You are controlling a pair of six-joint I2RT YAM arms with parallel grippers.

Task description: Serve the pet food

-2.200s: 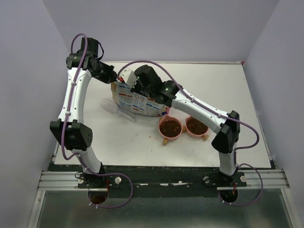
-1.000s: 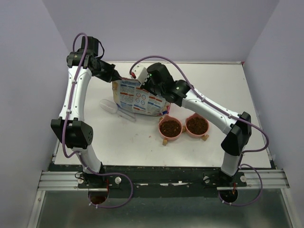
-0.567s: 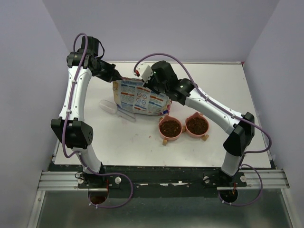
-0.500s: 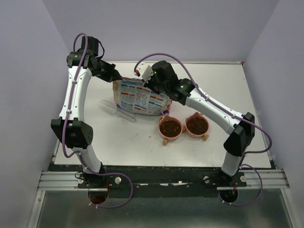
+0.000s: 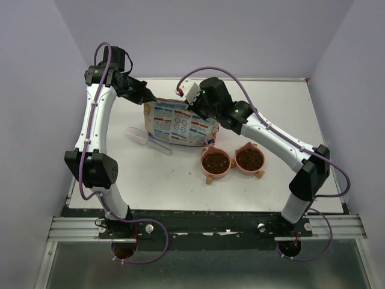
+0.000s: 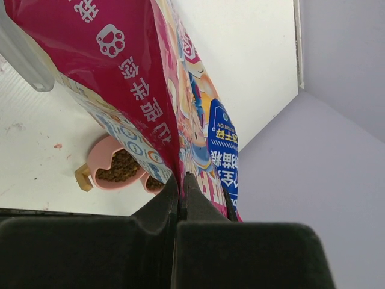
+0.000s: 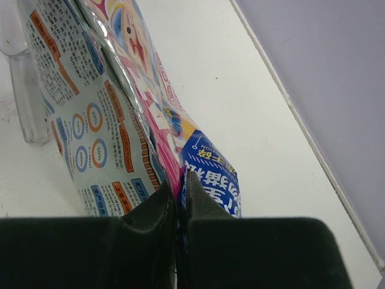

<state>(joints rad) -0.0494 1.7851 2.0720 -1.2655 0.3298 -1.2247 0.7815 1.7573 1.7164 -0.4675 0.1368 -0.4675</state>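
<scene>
The pet food bag point(image 5: 179, 123) stands on the table, held by its top edge at both ends. My left gripper point(image 5: 150, 100) is shut on the bag's pink left edge point(image 6: 162, 120), jaws pressed together point(image 6: 180, 180). Over at the right end, my right gripper point(image 5: 198, 111) is shut on the edge beside the blue label point(image 7: 210, 174), and its jaws point(image 7: 181, 177) stand a thin slit apart around the film. Pet food point(image 5: 215, 161) fills both pink bowls point(image 5: 232, 170) in front of the bag and shows as brown kibble point(image 6: 119, 167) in the left wrist view.
A clear plastic scoop point(image 5: 144, 138) lies on the table left of the bag and shows as a clear bar point(image 7: 24, 102) in the right wrist view. The back wall is well behind the bag. A few crumbs lie near the bowls.
My right arm has slid rightward along the bag's top edge, drawing the edge longer and straighter. The left arm, the bowls and the scoop have stayed put.
</scene>
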